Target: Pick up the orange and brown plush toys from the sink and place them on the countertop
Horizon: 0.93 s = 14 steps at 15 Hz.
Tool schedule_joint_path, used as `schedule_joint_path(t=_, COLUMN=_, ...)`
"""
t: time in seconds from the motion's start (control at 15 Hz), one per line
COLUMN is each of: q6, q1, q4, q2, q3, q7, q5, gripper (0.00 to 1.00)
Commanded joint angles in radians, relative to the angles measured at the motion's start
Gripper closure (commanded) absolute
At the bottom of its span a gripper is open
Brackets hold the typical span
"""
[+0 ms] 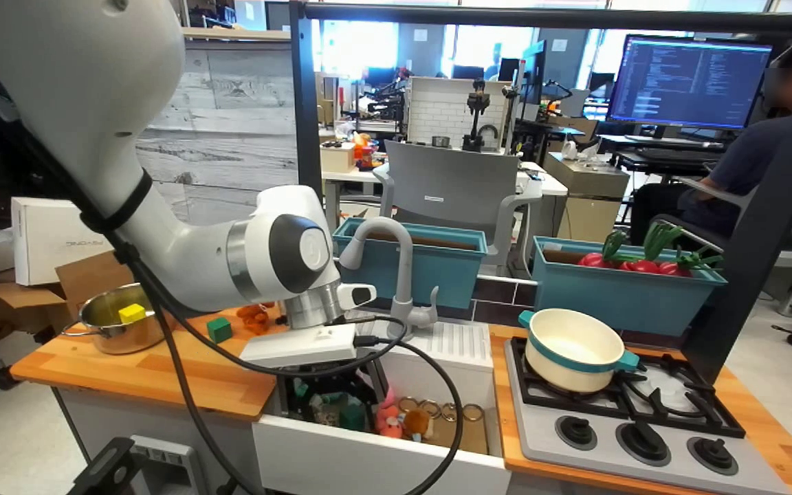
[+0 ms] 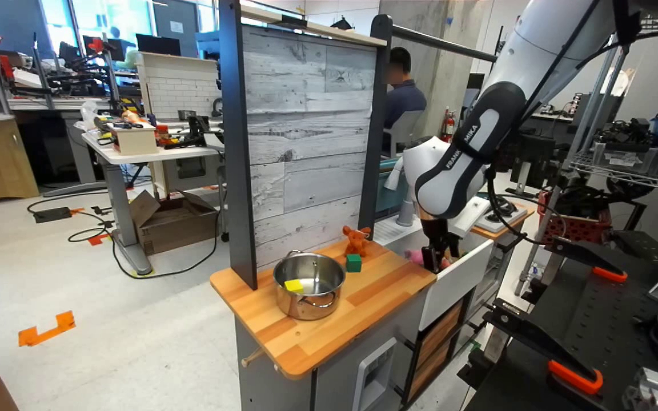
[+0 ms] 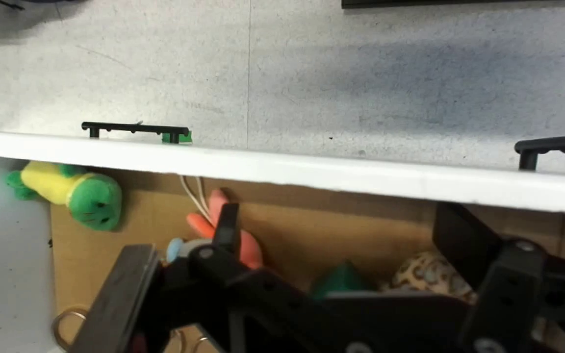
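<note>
The orange plush toy (image 2: 356, 242) sits on the wooden countertop (image 2: 389, 288), near the grey wood-look panel; an exterior view also shows the orange toy (image 1: 254, 319) beside the arm. Inside the white sink (image 1: 375, 454) lies the brown plush toy (image 1: 417, 421), close against a pink toy (image 1: 389, 420). My gripper (image 3: 341, 230) reaches down into the sink, its fingers wide apart and nothing held between them. Below the gap are a green block (image 3: 341, 279) and a leopard-patterned item (image 3: 429, 274). The wrist view does not clearly show the brown toy; the gripper covers that area.
A steel pot (image 2: 309, 285) with a yellow block and a green cube (image 2: 353, 263) stand on the countertop. A green-yellow toy (image 3: 74, 193) and metal rings (image 1: 447, 411) lie in the sink. The faucet (image 1: 403, 275) rises behind; a cream pot (image 1: 573, 349) sits on the stove.
</note>
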Motion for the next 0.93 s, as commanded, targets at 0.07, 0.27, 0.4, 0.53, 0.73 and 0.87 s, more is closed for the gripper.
schedule_joint_path(t=0.07, q6=-0.080, q1=-0.016, q4=0.176, q2=0.076, q3=-0.028, q7=0.043, q5=0.012, gripper=0.00)
schedule_joint_path(t=0.27, q6=-0.103, q1=-0.018, q4=0.246, q2=0.117, q3=-0.037, q7=0.062, q5=0.009, gripper=0.00)
schedule_joint_path(t=0.4, q6=-0.126, q1=-0.023, q4=0.291, q2=0.150, q3=-0.036, q7=0.071, q5=0.013, gripper=0.00)
schedule_joint_path(t=0.53, q6=-0.158, q1=-0.023, q4=0.337, q2=0.186, q3=-0.037, q7=0.080, q5=0.014, gripper=0.00)
schedule_joint_path(t=0.73, q6=-0.214, q1=-0.025, q4=0.419, q2=0.240, q3=-0.037, q7=0.088, q5=0.015, gripper=0.00)
schedule_joint_path(t=0.87, q6=-0.251, q1=-0.026, q4=0.475, q2=0.273, q3=-0.036, q7=0.093, q5=0.015, gripper=0.00)
